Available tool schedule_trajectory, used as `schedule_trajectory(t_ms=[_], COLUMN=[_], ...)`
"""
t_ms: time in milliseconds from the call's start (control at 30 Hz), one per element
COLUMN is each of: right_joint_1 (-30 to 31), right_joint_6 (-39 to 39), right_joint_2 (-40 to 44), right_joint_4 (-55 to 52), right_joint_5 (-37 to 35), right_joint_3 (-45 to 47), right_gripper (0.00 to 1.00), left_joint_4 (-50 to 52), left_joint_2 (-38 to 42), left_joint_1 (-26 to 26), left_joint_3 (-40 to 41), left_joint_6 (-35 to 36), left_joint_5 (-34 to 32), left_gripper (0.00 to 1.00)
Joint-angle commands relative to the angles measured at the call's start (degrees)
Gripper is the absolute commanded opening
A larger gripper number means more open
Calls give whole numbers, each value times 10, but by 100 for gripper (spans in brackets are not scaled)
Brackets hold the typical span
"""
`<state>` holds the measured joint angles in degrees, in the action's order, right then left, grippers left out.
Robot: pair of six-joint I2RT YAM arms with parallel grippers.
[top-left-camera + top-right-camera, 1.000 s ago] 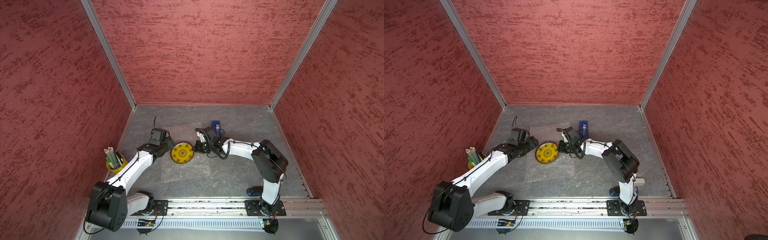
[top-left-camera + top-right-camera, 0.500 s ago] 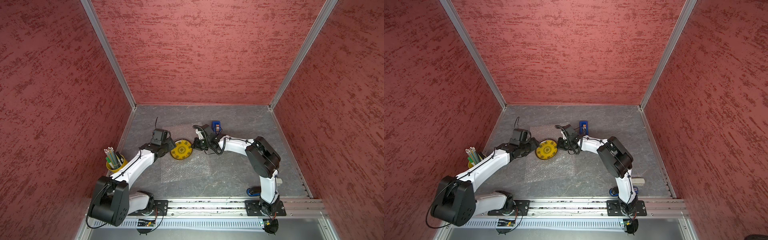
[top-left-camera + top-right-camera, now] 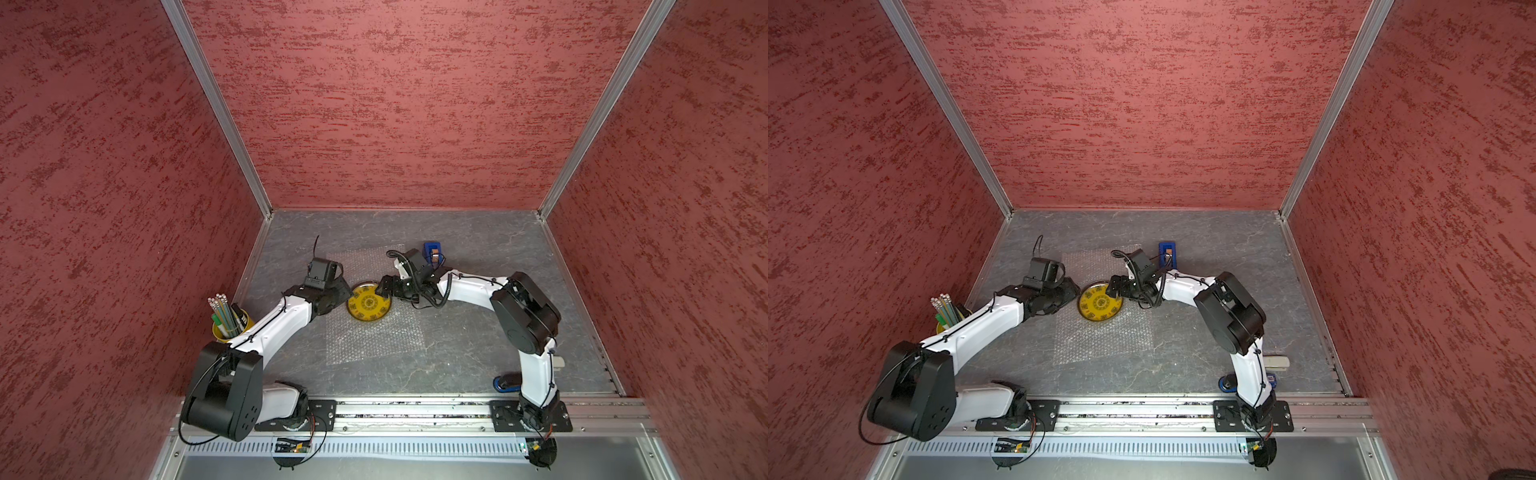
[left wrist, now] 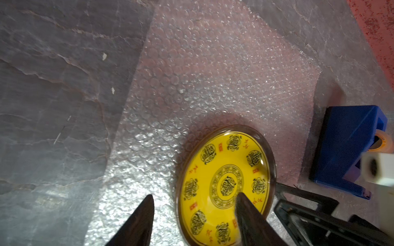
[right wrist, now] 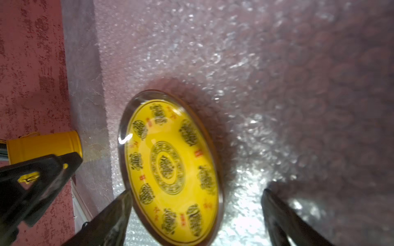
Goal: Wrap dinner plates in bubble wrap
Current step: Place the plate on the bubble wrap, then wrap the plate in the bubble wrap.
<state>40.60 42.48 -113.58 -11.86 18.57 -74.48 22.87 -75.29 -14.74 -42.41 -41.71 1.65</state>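
Both top views: even, fairly bright light; I see the back wall (image 3: 395,83) palest toward 12 o'clock; centre sharp, corner posts (image 3: 216,104) splay toward 11 and 1; left wrist cam: white glare on bubble wrap (image 4: 136,161) beside the plate (image 4: 213,170), soft shadow round its rim; right wrist cam blurred overall, plate motifs smeared.

Plate (image 4: 215,170): small red marks between dark round emblems ringing yellow face, another emblem at centre. Marks resemble script characters; strokes too fine to read in left wrist view. Same plate (image 5: 170,168) blurred in right wrist view, too small in both top views. No readable text, brand or number anywhere.
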Motion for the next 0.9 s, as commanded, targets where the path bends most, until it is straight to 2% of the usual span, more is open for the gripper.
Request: schedule_trajectory(t_ms=[0, 67, 200, 233, 300, 333, 400, 433, 600, 833, 867], right_joint_1=[7, 17, 35, 37, 38, 38, 42, 44, 45, 45, 45], right_joint_6=[-23, -29, -9, 1, 27, 37, 56, 62, 92, 112, 114], right_joint_2=[75, 123, 234, 255, 292, 300, 300, 297, 259, 256, 261], right_joint_4=[-58, -76, -77, -73, -53, -38, -8, 3, 46, 45, 35], right_joint_5=[-47, -71, -116, -117, -105, -93, -71, -63, -21, -27, -36], right_joint_3=[21, 65, 193, 219, 271, 290, 314, 321, 347, 372, 372], right_gripper=[97, 90, 58, 55, 57, 55, 41, 38, 29, 26, 30], left_joint_4=[-11, -13, -25, -25, -25, -26, -30, -30, -27, -24, -24], left_joint_2=[-6, -8, -24, -31, -44, -48, -54, -58, -69, -88, -88], left_joint_1=[3, 5, 9, 9, 11, 11, 12, 12, 13, 19, 20], left_joint_3=[-8, -13, -22, -27, -37, -39, -45, -49, -61, -66, -68], left_joint_6=[0, 3, 10, 12, 12, 13, 12, 11, 19, 27, 26], left_joint_5=[8, 11, 18, 19, 25, 25, 26, 28, 37, 39, 40], left_gripper=[62, 62, 62, 61, 61, 61, 61, 61, 60, 60, 60])
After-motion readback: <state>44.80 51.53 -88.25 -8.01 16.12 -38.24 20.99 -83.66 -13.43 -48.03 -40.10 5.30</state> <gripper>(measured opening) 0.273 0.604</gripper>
